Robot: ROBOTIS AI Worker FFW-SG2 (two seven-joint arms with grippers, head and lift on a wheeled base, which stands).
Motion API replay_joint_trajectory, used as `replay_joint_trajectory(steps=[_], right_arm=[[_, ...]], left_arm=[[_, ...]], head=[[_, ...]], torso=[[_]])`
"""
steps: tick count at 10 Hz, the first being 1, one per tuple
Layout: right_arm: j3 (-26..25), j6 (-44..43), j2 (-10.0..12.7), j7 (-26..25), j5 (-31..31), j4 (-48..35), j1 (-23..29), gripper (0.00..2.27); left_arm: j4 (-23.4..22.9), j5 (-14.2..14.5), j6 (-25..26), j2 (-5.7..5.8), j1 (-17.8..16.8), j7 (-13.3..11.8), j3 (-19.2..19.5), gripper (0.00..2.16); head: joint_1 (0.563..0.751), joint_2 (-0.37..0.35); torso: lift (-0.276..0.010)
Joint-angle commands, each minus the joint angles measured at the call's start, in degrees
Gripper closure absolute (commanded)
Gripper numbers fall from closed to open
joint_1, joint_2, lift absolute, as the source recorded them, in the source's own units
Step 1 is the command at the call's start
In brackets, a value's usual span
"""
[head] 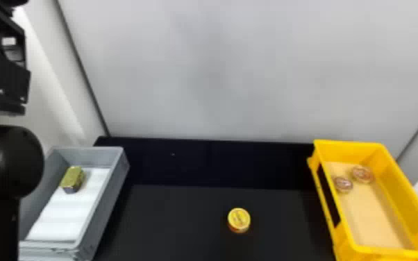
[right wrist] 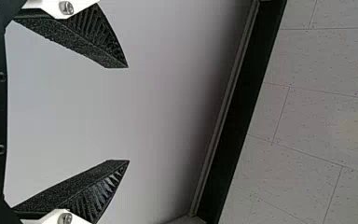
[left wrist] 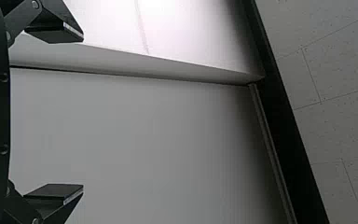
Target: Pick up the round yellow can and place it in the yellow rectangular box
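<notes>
One round yellow can (head: 239, 220) sits on the black tabletop (head: 173, 218) in my head view, open surface around it, between the gray bin (head: 106, 208) and the nearer yellow rectangular box (head: 343, 152). Two round tins lie inside the box's raised edges; a gold rectangular tin (head: 73, 177) rests in the bin. I see my left arm (head: 7, 159) along the left edge.

Left wrist view: my left gripper (left wrist: 83, 113) is spread wide, empty, before a pale panel (left wrist: 144, 140).

Right wrist view: my right gripper (right wrist: 128, 114) stands well parted, holding nothing.
</notes>
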Motion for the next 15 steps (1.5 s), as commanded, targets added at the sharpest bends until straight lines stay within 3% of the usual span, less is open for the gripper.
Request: replay_joint_trajectory(steps=[1,5,6,7,8,9,11,12,14,15], right_arm=[[0.14,0.11,0.10,0.20,-1.46,0.56,-0.32,0.04],[0.05,1.17,0.72,0.03,-4.62,1.53,-0.50,0.05],[-0.74,4.95,1.60,0.03,-8.23,1.61,-1.12,0.07],[-2.85,15.41,3.88,1.96,-12.27,1.35,-3.05,0.09],[-4.52,29.66,6.87,6.80,-12.45,1.53,-6.48,0.09],[-5.66,39.15,8.01,14.36,-11.74,3.46,-8.94,0.09],[-4.69,51.20,8.27,32.73,-6.56,10.14,-10.96,0.11],[-2.85,52.52,8.54,40.20,-1.64,13.39,-9.64,0.11],[-3.20,51.20,11.79,51.46,6.45,20.60,-4.81,0.11],[-2.58,49.88,12.32,55.85,9.18,25.08,-2.87,0.11]], left_arm=[[0.08,0.14,-0.04,0.24,-0.07,-0.05,-0.26,0.14],[0.35,0.23,-0.31,0.59,0.11,-0.05,-0.26,0.14],[0.43,0.23,-0.40,0.59,0.19,-0.05,-0.26,0.14],[0.52,0.32,-0.48,0.68,0.37,0.04,-0.18,0.14],[0.52,0.32,-0.57,0.77,0.72,0.04,0.09,0.14],[0.52,0.41,-0.66,0.68,0.81,0.04,0.09,0.14],[0.79,0.50,-0.75,0.68,1.07,0.04,0.09,0.14],[0.87,0.50,-0.84,0.59,1.07,0.04,0.00,0.14],[1.49,0.50,-1.19,0.24,1.25,0.04,-0.26,0.14],[1.58,0.50,-1.28,0.06,1.34,0.04,-0.26,0.14]], head=[[0.663,0.054],[0.663,0.054],[0.663,0.054],[0.663,0.054],[0.663,0.054],[0.663,0.054],[0.663,0.054],[0.663,0.054],[0.663,0.054],[0.663,0.054]], torso=[[-0.002],[-0.002],[-0.002],[-0.002],[-0.002],[-0.002],[-0.002],[-0.002],[-0.002],[-0.002]])
